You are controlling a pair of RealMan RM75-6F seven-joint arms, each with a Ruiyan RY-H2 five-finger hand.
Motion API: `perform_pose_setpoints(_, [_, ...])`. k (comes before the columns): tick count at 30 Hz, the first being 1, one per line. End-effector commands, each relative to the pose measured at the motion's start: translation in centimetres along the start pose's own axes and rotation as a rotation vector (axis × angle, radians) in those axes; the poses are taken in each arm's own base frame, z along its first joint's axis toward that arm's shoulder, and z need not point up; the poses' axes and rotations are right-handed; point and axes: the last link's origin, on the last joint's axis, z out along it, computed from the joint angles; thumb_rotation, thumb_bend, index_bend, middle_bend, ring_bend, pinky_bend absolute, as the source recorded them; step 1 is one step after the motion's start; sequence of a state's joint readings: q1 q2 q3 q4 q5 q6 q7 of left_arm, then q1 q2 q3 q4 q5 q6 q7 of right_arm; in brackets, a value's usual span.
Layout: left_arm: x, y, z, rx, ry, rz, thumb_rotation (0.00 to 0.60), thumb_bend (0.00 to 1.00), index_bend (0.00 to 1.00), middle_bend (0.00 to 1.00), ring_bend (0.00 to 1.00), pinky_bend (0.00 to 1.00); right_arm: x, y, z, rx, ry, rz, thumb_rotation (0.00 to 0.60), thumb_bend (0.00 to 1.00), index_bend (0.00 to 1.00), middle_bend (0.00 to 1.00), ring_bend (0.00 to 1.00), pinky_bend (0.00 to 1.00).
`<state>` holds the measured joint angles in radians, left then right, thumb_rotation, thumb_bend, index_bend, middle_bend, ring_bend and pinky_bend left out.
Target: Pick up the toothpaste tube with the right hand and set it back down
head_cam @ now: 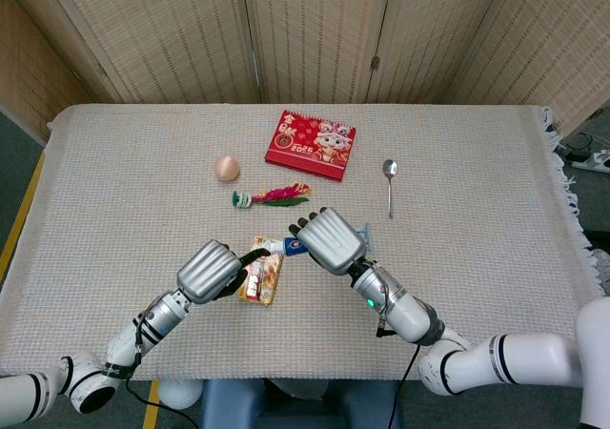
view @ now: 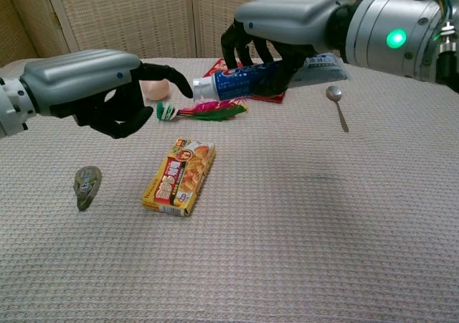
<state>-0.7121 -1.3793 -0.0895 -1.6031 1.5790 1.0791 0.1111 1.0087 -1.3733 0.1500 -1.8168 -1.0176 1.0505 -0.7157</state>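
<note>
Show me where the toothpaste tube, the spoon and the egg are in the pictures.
toothpaste tube [view: 240,82], chest view, on its blue body.
spoon [head_cam: 389,169], head view, on its bowl.
egg [head_cam: 226,168], head view, on its middle.

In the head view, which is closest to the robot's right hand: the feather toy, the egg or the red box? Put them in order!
From the right hand:
1. Feather toy, just beyond the hand, slightly left.
2. Red box, farther back, near the table's middle.
3. Egg, farthest, off to the left.
</note>
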Motion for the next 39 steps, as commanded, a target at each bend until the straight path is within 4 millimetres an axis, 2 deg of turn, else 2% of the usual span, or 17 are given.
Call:
perform_pose_setpoints(1, [0.7, -1.1, -0.7, 0.042, 0.04, -0.062, 0.6, 0.71, 0.16, 0.89, 0.79, 0.75, 0.0, 1.1, -0.5, -0.026, 0.017, 0.045, 0.6, 0.79, 0.58, 0.53, 0.61, 0.58])
perform_pose_setpoints(2, [1.0, -1.7, -1.1, 0.062, 0.059, -0.09, 0.6, 0.68, 0.15, 0.84, 0.76, 0.74, -0.1, 1.4, -0.7, -0.033, 0.023, 0.064, 0.6, 0.79, 0.58, 0.53, 0.61, 0.58])
perform_pose_setpoints(4, [1.5, -2.6, -1.6, 0.095, 0.092, -0.141, 0.6, 0.54, 0.14, 0.72, 0.67, 0.69, -0.4, 1.9, -1.1, -0.039, 0.031, 0.095, 0.6, 0.79, 0.58, 0.53, 0.61, 0.58])
perform_pose_setpoints(6, [2.1, -3.7, -2.3, 0.132, 0.126, -0.202, 0.6, 0.34, 0.11, 0.56, 0.54, 0.58, -1.0, 2.3, -1.6, -0.043, 0.04, 0.139, 0.6, 0.79, 0.58, 0.53, 0.61, 0.58])
perform_pose_setpoints(7, [2.3, -4.2, -2.6, 0.146, 0.141, -0.23, 0.6, 0.28, 0.09, 0.49, 0.47, 0.52, -1.3, 2.5, -1.7, -0.046, 0.043, 0.163, 0.6, 0.79, 0.58, 0.53, 0.61, 0.58])
perform_pose_setpoints(9, [3.0, -5.0, -3.1, 0.173, 0.173, -0.324, 0.6, 0.24, 0.05, 0.37, 0.34, 0.43, -2.2, 2.8, -2.0, -0.051, 0.047, 0.222, 0.6, 0.79, 0.58, 0.53, 0.61, 0.58])
perform_pose_setpoints(10, [3.3, -5.3, -3.3, 0.181, 0.188, -0.368, 0.578, 0.24, 0.04, 0.32, 0.29, 0.39, -2.7, 2.9, -2.0, -0.052, 0.049, 0.251, 0.6, 0.79, 0.58, 0.53, 0.61, 0.58])
perform_pose_setpoints(11, [3.8, -5.7, -3.5, 0.188, 0.209, -0.425, 0.543, 0.24, 0.04, 0.29, 0.26, 0.37, -3.3, 2.9, -2.0, -0.051, 0.053, 0.293, 0.6, 0.79, 0.58, 0.53, 0.61, 0.58])
perform_pose_setpoints(15, [5.0, -6.3, -4.0, 0.187, 0.246, -0.553, 0.287, 0.22, 0.04, 0.18, 0.15, 0.27, -5.4, 2.5, -1.8, -0.03, 0.056, 0.421, 0.6, 0.79, 0.58, 0.53, 0.6, 0.58])
perform_pose_setpoints(18, [5.6, -6.0, -4.0, 0.169, 0.263, -0.633, 0.147, 0.2, 0.04, 0.16, 0.12, 0.22, -6.6, 1.8, -1.4, -0.005, 0.064, 0.499, 0.6, 0.79, 0.58, 0.53, 0.6, 0.58])
perform_pose_setpoints(23, [6.0, -5.3, -3.4, 0.121, 0.262, -0.753, 0.017, 0.16, 0.07, 0.15, 0.09, 0.15, -7.8, -0.1, -0.5, 0.036, 0.099, 0.64, 0.6, 0.79, 0.58, 0.53, 0.6, 0.58])
perform_pose_setpoints(28, [5.9, -4.2, -2.6, 0.087, 0.235, -0.738, 0.0, 0.15, 0.07, 0.13, 0.08, 0.08, -8.5, -2.0, 0.5, 0.065, 0.143, 0.77, 0.6, 0.79, 0.6, 0.53, 0.6, 0.58])
perform_pose_setpoints(39, [4.8, -1.6, -0.9, 0.037, 0.217, -0.653, 0.0, 0.15, 0.07, 0.13, 0.05, 0.05, -8.3, -5.9, 2.4, 0.141, 0.192, 0.966, 0.6, 0.79, 0.6, 0.53, 0.61, 0.58])
